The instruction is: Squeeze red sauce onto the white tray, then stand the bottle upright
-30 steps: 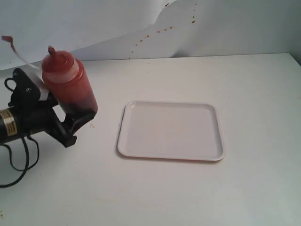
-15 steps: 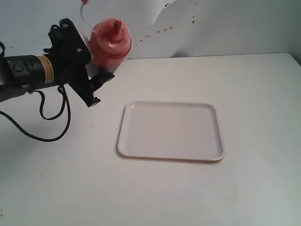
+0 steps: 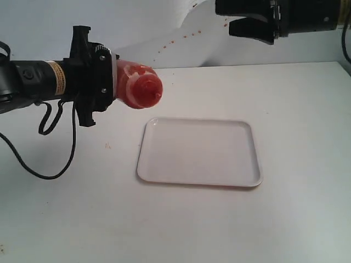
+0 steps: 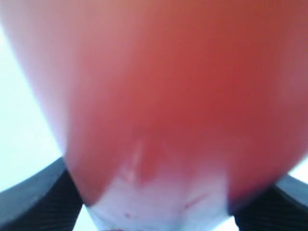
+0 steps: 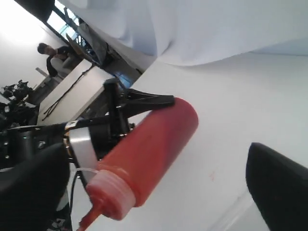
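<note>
My left gripper [image 3: 117,83] is shut on the bottle [image 3: 141,88] and holds it in the air, left of and behind the white tray [image 3: 200,153]. The bottle lies tipped over, its red nozzle end facing outward. Red sauce [image 5: 154,139] fills its clear wall. In the left wrist view the bottle [image 4: 168,91] blocks nearly everything between the black fingers [image 4: 33,204]. The tray's surface is plain white. My right gripper [image 3: 225,18] hangs open high at the back right, empty. Its camera sees the nozzle [image 5: 91,217], the screw cap and the tether [image 5: 79,171].
The white backdrop paper [image 3: 181,38] behind the table carries small red specks. The left arm's black cable [image 3: 52,164] loops over the tabletop at the left. A person [image 5: 53,55] and other benches show far off in the right wrist view.
The left arm has lifted the bottle off the table, carried it right towards the tray and tipped it from upright to lying over. The right gripper has come into view at the top right.
</note>
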